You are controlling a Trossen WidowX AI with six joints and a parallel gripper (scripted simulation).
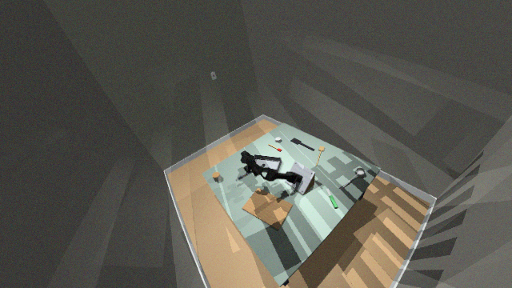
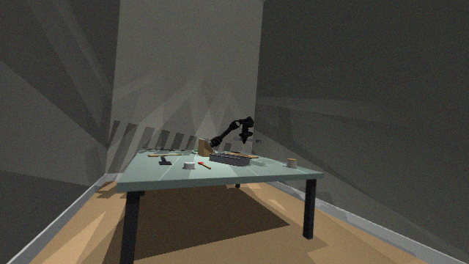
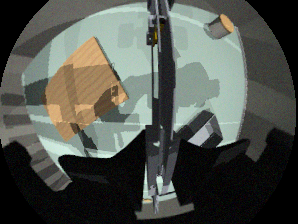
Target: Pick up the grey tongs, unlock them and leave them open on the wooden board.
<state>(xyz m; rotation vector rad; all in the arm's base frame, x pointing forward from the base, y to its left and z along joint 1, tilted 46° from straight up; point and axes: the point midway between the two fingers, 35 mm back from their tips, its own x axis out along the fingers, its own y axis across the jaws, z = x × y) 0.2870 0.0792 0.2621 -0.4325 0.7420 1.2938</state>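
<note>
The grey tongs (image 3: 168, 90) (image 2: 256, 141) hang in the air, gripped partway along their length. They look about level in the exterior view. In the wrist view their two arms lie close together, with a small yellow part near the far end. My gripper (image 3: 152, 132) (image 2: 245, 141) is shut on them, above the table. The roasting tin (image 1: 270, 163) (image 2: 229, 160) (image 3: 201, 133) stands beside and below the gripper with nothing across it. The wooden board (image 1: 266, 216) (image 3: 80, 75) lies flat, to the left in the wrist view. In the top view the arm largely hides the gripper.
A wedge-shaped block (image 1: 306, 172) (image 2: 204, 148) stands at the arm's base. A short wooden-topped cylinder (image 1: 216, 176) (image 2: 292, 163) (image 3: 219, 27) stands near one table edge. A white cup (image 1: 278, 139) (image 2: 189, 166), a dark spatula (image 1: 302, 144), a ladle (image 1: 359, 172) and a green-handled tool (image 1: 333, 201) are farther around.
</note>
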